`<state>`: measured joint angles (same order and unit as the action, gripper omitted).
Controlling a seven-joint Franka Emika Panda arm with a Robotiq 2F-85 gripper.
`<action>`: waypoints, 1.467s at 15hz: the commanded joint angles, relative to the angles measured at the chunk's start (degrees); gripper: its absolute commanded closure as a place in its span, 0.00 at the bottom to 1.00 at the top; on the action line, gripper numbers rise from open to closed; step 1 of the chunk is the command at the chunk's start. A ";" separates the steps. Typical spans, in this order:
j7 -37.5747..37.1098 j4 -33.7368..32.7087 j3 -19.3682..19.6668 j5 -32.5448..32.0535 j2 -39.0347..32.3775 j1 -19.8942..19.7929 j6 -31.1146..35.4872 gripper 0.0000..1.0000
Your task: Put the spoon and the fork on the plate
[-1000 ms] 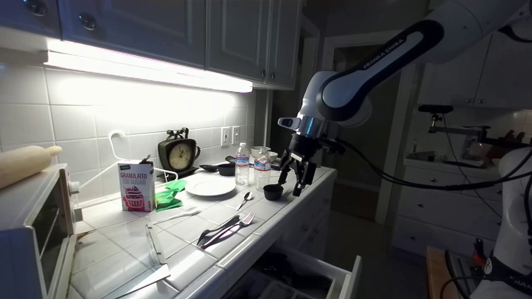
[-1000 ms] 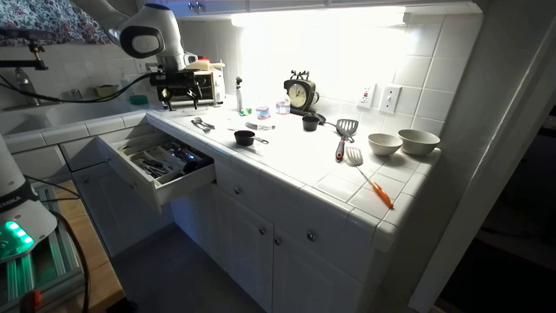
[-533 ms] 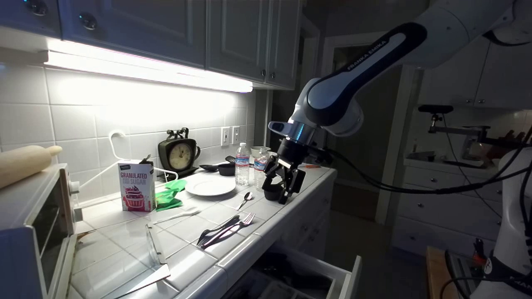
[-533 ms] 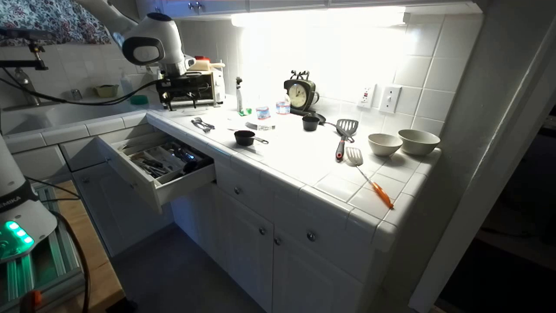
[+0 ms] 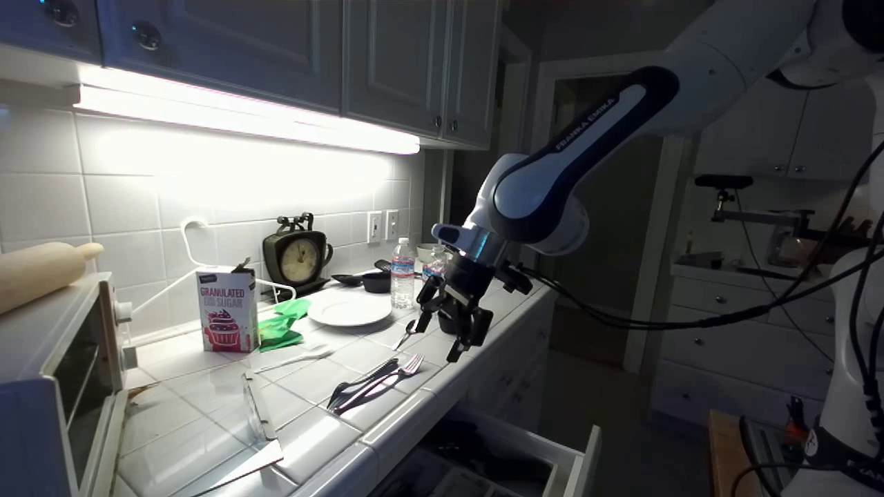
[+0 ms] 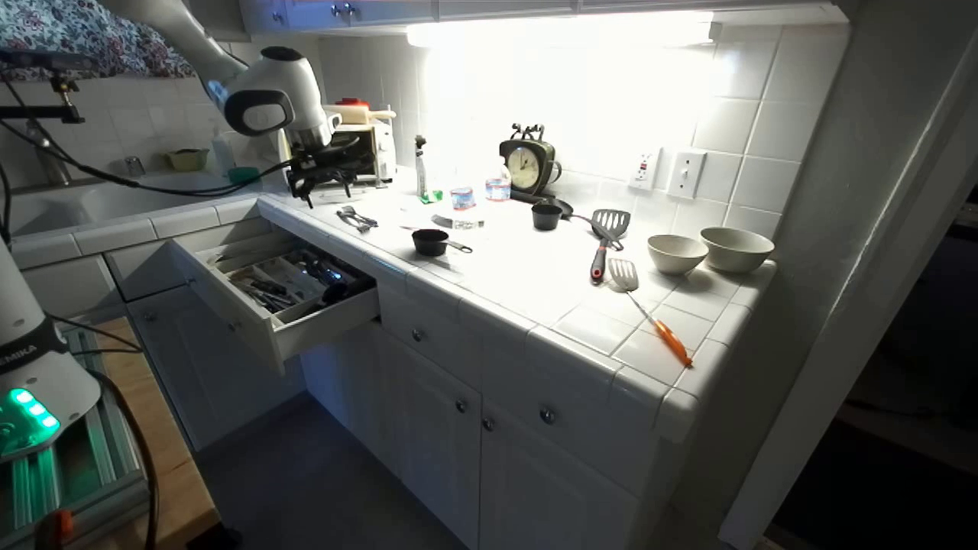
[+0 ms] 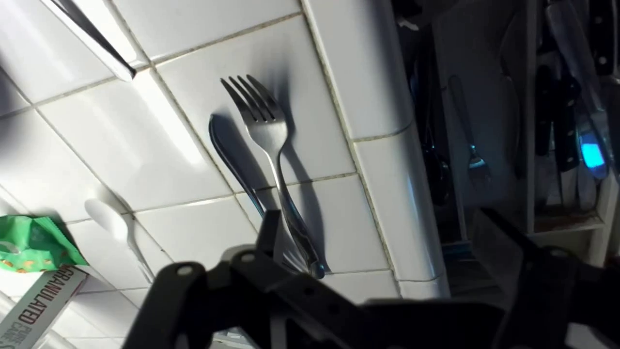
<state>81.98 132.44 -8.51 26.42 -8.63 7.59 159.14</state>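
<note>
Well — claw [image 7: 377,228] wide; fork [image 7: 272,140] near the counter edge [image 7: 399,194], some tile [image 7: 324,145] between.

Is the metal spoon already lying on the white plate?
No, the metal spoon lies on the tiled counter, apart from the white plate.

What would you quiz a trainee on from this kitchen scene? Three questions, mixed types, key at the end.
1. Multiple choice. In the wrist view, the gripper is:
A) shut on a utensil
B) open
C) out of view

2. True or false? The metal spoon and the upper fork both lie off the plate.

3. Count. How many water bottles stand on the tiled counter?

Key
1. B: its fingers stand wide apart.
2. True: both lie on the tiles.
3. Two: in an exterior view, part of the farther bottle is hidden behind the gripper.
</note>
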 commanded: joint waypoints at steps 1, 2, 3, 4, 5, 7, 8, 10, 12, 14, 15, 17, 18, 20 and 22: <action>0.64 -1.88 -2.54 -2.31 -4.06 -2.25 4.60 0.00; -0.24 -2.20 -2.95 -2.76 -4.86 -2.77 5.11 0.00; -1.66 -2.51 -2.99 -3.70 -5.58 -3.06 5.45 0.00; -5.11 -2.77 -1.88 -6.25 -6.27 -2.72 5.51 0.00; -6.99 -3.16 -1.62 -7.78 -6.66 -3.00 4.78 0.00; -10.20 -3.98 -1.72 -10.42 -7.33 -3.96 3.66 0.00; -11.37 -4.54 -1.89 -11.58 -7.77 -4.48 3.15 0.00; -13.84 -5.48 -1.84 -13.81 -8.56 -5.04 2.21 0.00; -15.43 -6.61 -2.32 -14.67 -9.22 -5.81 0.52 0.00; -16.36 -7.79 -2.63 -14.79 -9.95 -6.23 -0.98 0.00; -16.65 -8.37 -2.66 -14.93 -10.37 -6.34 -1.35 0.00; -16.51 -9.47 -2.98 -14.82 -11.31 -6.78 -1.66 0.00; -15.36 -9.67 -3.78 -13.77 -11.81 -7.41 -0.07 0.00; -14.80 -10.50 -4.61 -13.72 -12.69 -8.11 0.03 0.00; -15.88 -11.17 -4.42 -14.90 -13.48 -8.02 -0.65 0.00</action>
<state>67.48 123.46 -11.92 13.75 -19.89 0.63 158.96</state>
